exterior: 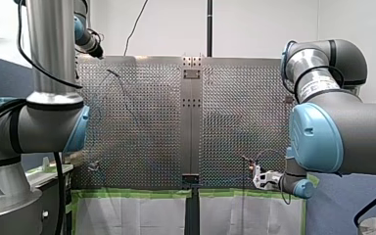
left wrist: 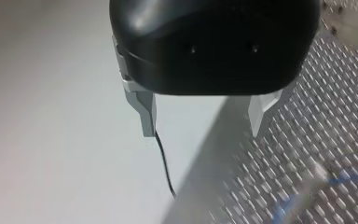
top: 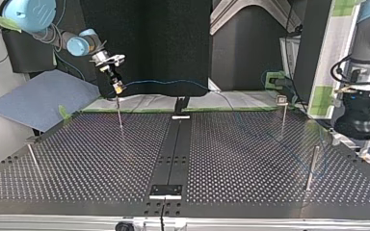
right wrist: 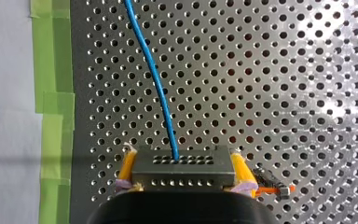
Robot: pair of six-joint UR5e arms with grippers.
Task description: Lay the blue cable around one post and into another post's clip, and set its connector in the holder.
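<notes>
Standing nearest in the top view are two posts on the perforated tabletop (top: 101, 163): a tilted post (top: 33, 161) at the left and a tall post (top: 311, 166) at the right. Beside the tabletop's right edge in that view my left arm comes down. In its wrist view my left gripper (left wrist: 205, 116) is released, its metal fingers spread apart, and a thin black wire (left wrist: 165, 168) hangs by one finger. Further back stand a thin post (top: 120, 115) at the left and a block-topped post (top: 283, 115) at the right. Just above the thin post's tip hangs my right gripper (top: 117, 87), clenched on the connector (right wrist: 182, 170) with a yellow pad at either side. The blue cable (top: 173, 81) leaves the connector and runs toward the view's right along the far edge. It then slants back over the tabletop toward the tall post; whether it touches that post I cannot tell.
</notes>
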